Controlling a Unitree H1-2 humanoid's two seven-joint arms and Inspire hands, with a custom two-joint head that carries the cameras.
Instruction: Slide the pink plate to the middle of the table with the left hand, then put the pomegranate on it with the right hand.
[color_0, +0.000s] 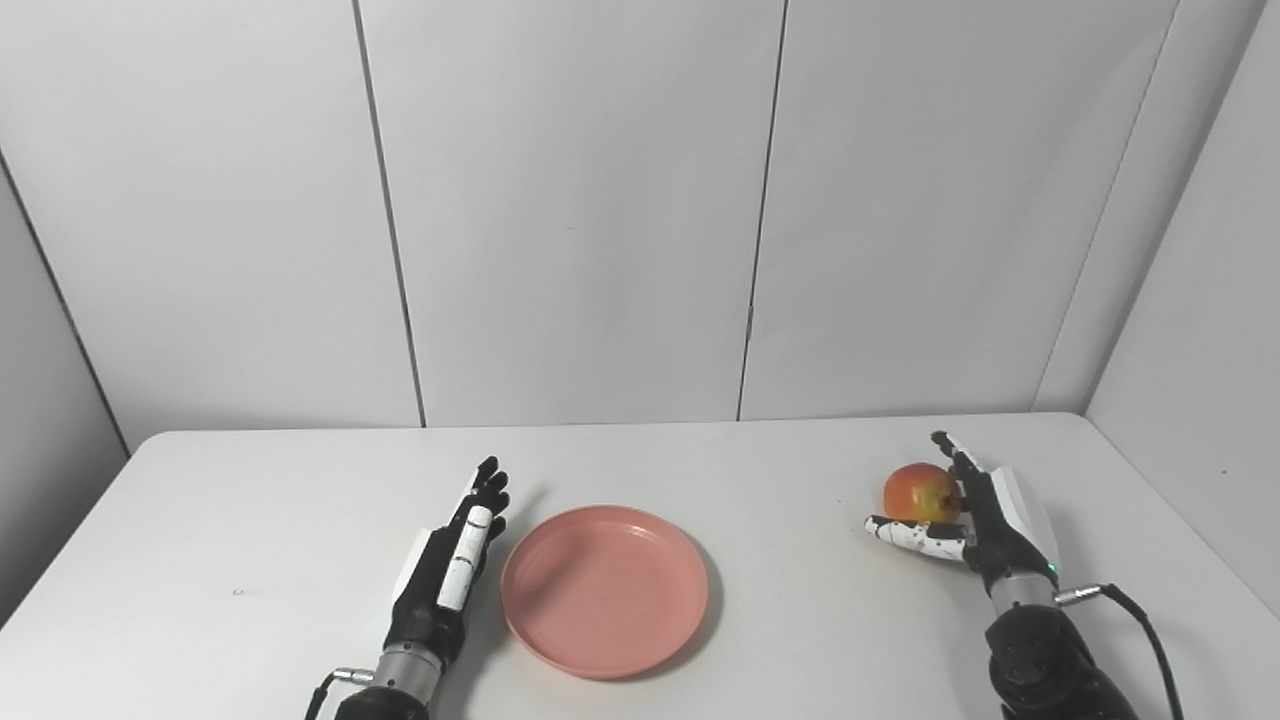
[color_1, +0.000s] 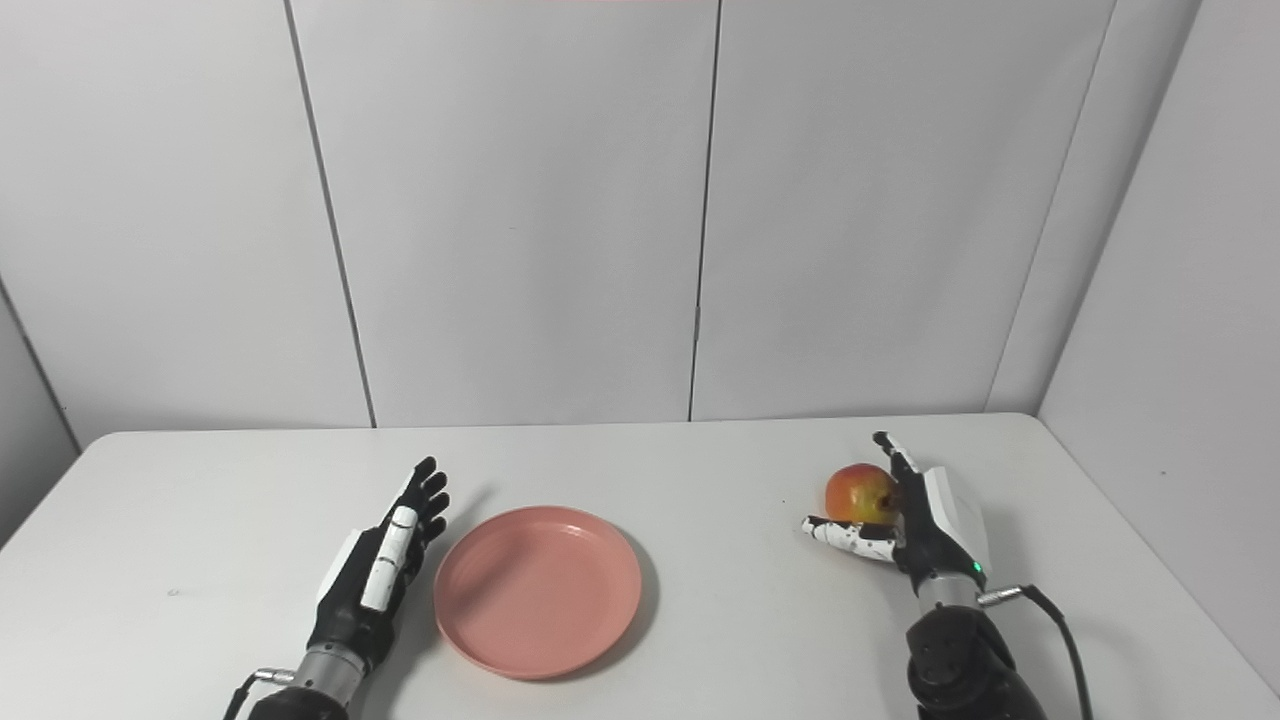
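The pink plate (color_0: 604, 588) lies flat near the middle of the white table (color_0: 250, 520), towards the front. My left hand (color_0: 450, 565) is open, fingers straight, edge-on just left of the plate's rim. The red-yellow pomegranate (color_0: 920, 492) sits on the table at the right. My right hand (color_0: 975, 520) is open around it: fingers stand along its right side and the thumb reaches across in front of it. I cannot tell whether the fingers touch it. The same scene shows in the right eye view, with the plate (color_1: 538, 590) and pomegranate (color_1: 860, 494).
Grey wall panels (color_0: 570, 200) stand behind the table's back edge. The table's right edge (color_0: 1180, 520) runs close to my right arm. A cable (color_0: 1140, 620) hangs off my right wrist.
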